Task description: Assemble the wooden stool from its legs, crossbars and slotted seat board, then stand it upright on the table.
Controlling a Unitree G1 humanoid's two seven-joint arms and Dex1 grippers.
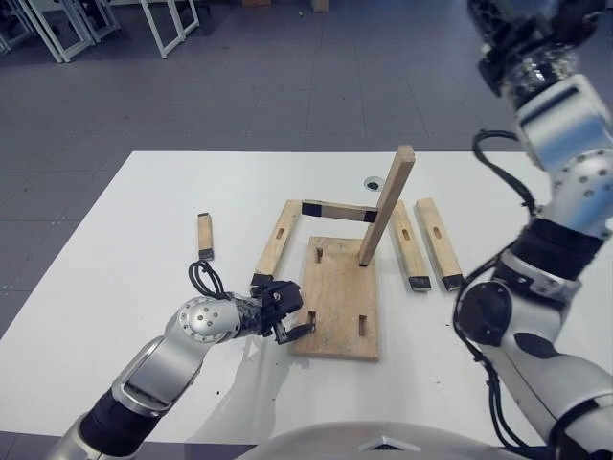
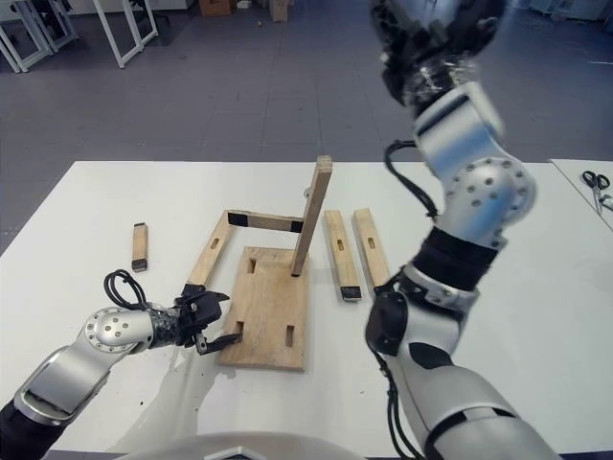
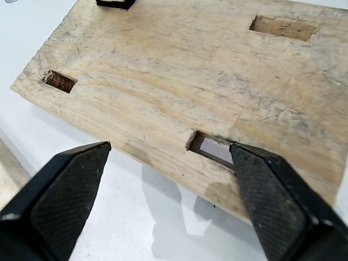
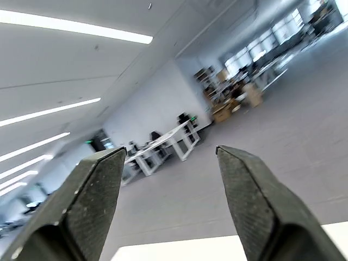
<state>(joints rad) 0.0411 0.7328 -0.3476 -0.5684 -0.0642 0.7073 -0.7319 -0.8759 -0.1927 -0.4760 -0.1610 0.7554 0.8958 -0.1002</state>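
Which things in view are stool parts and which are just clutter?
Job: seat board, upright leg in its slot, crossbar fixed to it with its other end free, three loose legs, short loose crossbar.
Lying about: table grommet, scissors on the neighbouring table.

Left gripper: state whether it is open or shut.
Open. The left gripper has its fingers spread, one over the seat board, one over the table.

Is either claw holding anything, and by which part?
Nothing is held. The left claw is open at the edge of the seat board, not clamped; the right claw is open in the air.
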